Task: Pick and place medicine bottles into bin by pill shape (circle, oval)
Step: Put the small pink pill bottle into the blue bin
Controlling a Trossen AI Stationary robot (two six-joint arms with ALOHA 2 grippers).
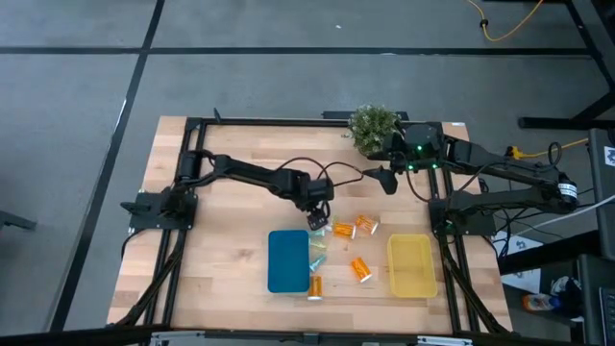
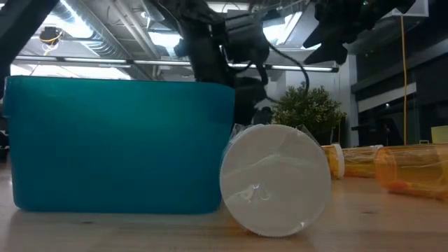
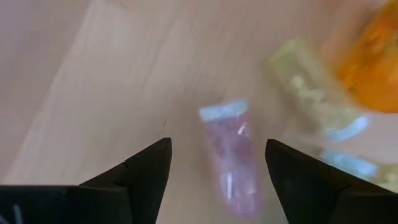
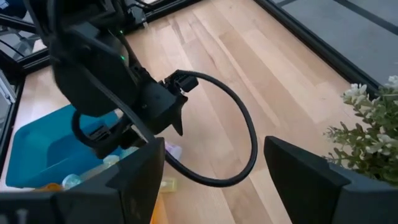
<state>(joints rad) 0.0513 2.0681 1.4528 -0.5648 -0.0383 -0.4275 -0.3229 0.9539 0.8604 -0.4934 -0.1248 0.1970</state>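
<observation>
Left gripper (image 3: 217,158): fingers spread open, poised over the purple bottle (image 3: 231,155) just beside the blue bin (image 1: 288,260).
Purple bottle: lies on its side on the surface, near a pale green bottle (image 3: 316,99).
Handling: likely light, stiff, smooth plastic; may roll.
Hold: across the barrel's middle.
Right gripper (image 4: 214,165): fingers open, raised near the plant (image 1: 372,126), well apart from the blue bin.

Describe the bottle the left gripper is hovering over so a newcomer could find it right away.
Start at the blue bin on the wooden table, then look just beyond its corner nearest the potted plant, where the left gripper hangs open. Between its fingers lies a pale purple bottle on its side. Its neighbours are orange or pale green; it alone is purple.
</observation>
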